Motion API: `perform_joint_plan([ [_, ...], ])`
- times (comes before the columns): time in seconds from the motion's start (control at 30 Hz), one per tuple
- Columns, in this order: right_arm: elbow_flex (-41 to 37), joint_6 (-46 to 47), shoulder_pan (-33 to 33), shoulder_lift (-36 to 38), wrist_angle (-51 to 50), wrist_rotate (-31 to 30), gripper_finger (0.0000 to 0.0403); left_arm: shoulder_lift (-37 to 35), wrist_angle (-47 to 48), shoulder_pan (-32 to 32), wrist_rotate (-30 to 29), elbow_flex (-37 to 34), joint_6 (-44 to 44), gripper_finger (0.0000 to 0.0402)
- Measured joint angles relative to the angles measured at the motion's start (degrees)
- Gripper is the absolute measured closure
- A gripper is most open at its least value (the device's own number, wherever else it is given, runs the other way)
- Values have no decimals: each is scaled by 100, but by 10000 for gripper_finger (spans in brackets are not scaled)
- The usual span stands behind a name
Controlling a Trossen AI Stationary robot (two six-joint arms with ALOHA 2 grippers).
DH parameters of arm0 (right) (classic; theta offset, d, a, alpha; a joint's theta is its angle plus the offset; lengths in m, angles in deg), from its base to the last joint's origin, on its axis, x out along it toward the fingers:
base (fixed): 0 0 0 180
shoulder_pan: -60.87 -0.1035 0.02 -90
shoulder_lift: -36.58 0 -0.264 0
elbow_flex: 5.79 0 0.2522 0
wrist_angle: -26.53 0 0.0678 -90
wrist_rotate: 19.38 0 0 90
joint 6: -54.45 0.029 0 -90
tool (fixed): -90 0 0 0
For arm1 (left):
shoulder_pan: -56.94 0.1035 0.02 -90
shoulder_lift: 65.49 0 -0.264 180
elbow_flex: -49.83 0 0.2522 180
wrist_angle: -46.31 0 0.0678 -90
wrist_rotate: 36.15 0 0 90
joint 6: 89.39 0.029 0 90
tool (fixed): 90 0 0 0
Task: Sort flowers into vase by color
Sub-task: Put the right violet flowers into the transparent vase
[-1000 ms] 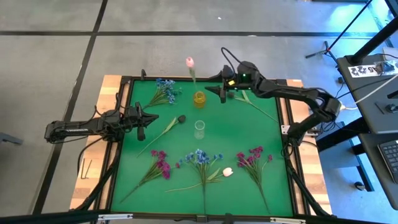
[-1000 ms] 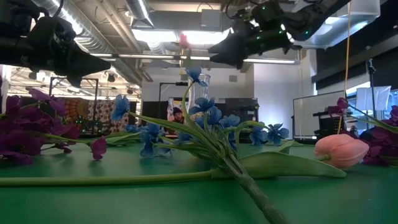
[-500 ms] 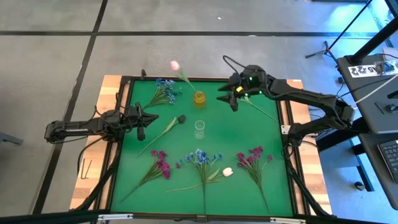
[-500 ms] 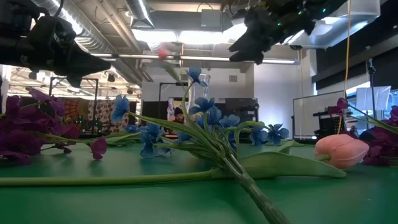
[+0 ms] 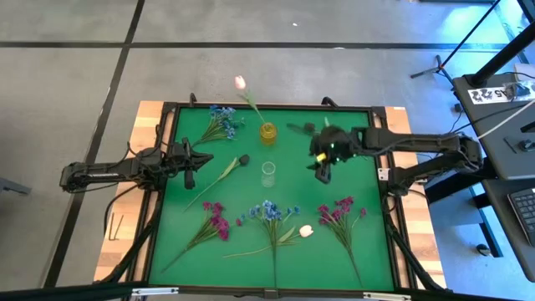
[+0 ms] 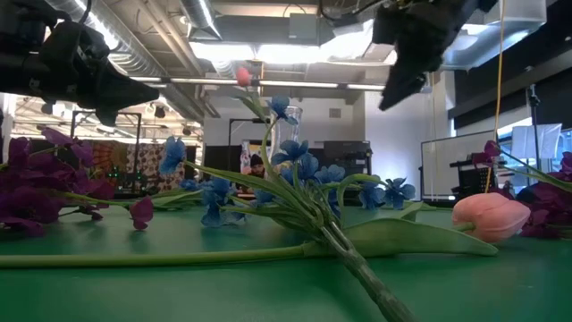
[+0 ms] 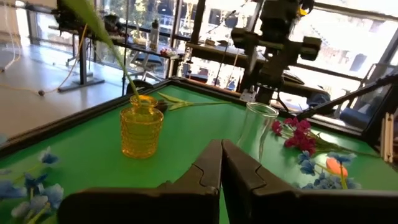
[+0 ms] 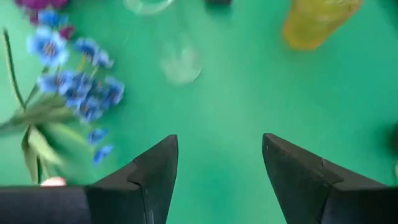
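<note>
Green mat (image 5: 351, 242) at frame centre within a black frame (image 5: 157, 192), on a wooden base (image 5: 142, 125) over grey floor (image 5: 67, 84); desk (image 5: 510, 125) with keyboard (image 5: 526, 209) at the right edge, tripod legs (image 5: 443, 63) at upper right.

green worktop (image 5: 351, 180) with a dark frame, yellow vase (image 5: 267, 132) and clear vase (image 5: 268, 173) standing mid-mat, blue sprays (image 5: 221, 121) at the back corner, dark-headed stem (image 5: 224, 173), magenta sprays (image 5: 212, 222), more blue ones (image 5: 269, 212), tulip bud (image 5: 306, 231) lying flat along the front
</note>
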Motion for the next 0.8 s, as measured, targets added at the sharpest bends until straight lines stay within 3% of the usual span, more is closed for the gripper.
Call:
perform_joint_plan([
  [0.27, -29, 734, -1106, 144, -411, -876, 171, 0, -1, 0, -21, 0, 166, 401],
  [0.47, -313, 1089, -1880, 525, 45, -912, 171, 0, 0, 0, 0, 0, 151, 401],
  [0.8, -820, 2816, -3069, 960, -416, -1679, 171, 0, 2, 0, 3, 0, 153, 401],
])
